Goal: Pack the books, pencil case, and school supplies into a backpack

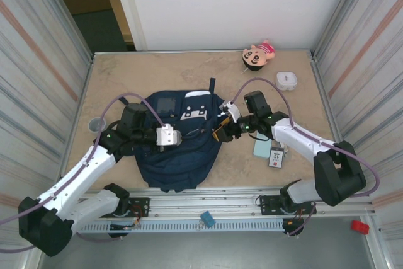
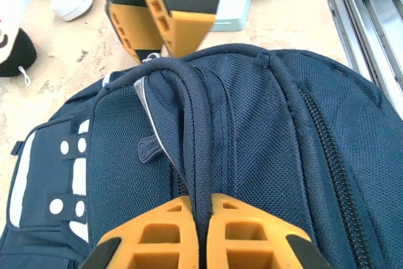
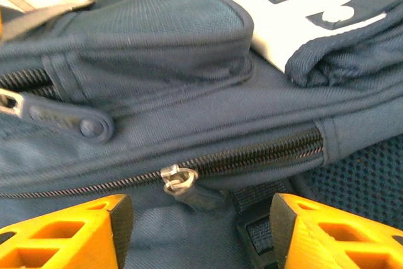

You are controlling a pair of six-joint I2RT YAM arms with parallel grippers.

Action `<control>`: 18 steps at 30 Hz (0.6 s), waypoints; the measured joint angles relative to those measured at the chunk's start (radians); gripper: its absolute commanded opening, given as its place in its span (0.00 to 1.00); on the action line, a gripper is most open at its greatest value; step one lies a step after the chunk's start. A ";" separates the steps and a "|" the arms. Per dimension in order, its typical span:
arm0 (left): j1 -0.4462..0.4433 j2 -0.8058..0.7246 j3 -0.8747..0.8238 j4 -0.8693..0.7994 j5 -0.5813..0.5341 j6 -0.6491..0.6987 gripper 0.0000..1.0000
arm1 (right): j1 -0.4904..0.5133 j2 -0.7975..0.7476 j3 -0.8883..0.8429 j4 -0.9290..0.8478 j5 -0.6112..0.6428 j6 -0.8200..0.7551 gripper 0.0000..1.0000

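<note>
The backpack (image 1: 179,149) lies mid-tabletop (image 1: 126,74) and seems zipped. The left pincer (image 2: 200,215) is clamped on a fold of its fabric. The right pincer (image 3: 201,218) stands apart at the zipper pull (image 3: 179,177). This looks like the opening step: next, close on the pull and drag.

Bright, even light from above; the backpack (image 1: 179,155) throws only a soft, narrow shadow on the table (image 1: 157,74), and the white back wall (image 1: 220,4) is nearly washed out. The left wrist view is crisp on the fabric, hazier toward its top edge. The right wrist view is soft throughout, its top left corner blown white.
</note>
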State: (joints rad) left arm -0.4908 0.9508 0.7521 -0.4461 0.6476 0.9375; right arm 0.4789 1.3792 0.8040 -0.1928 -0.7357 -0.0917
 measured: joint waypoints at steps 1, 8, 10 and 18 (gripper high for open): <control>0.009 -0.003 -0.001 0.006 0.010 -0.005 0.00 | 0.002 0.001 -0.006 0.006 0.008 -0.006 0.64; 0.025 -0.005 -0.003 0.025 0.048 -0.025 0.00 | 0.032 0.022 -0.011 0.066 0.054 -0.037 0.63; 0.026 -0.005 -0.003 0.025 0.052 -0.026 0.00 | 0.039 0.029 -0.011 0.083 0.056 -0.044 0.57; 0.026 -0.005 -0.003 0.032 0.058 -0.026 0.00 | 0.045 0.059 0.006 0.101 0.043 -0.056 0.11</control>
State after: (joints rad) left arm -0.4644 0.9459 0.7494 -0.4141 0.7059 0.9112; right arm 0.5236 1.4380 0.8097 -0.0914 -0.6926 -0.1474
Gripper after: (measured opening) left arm 0.073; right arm 0.162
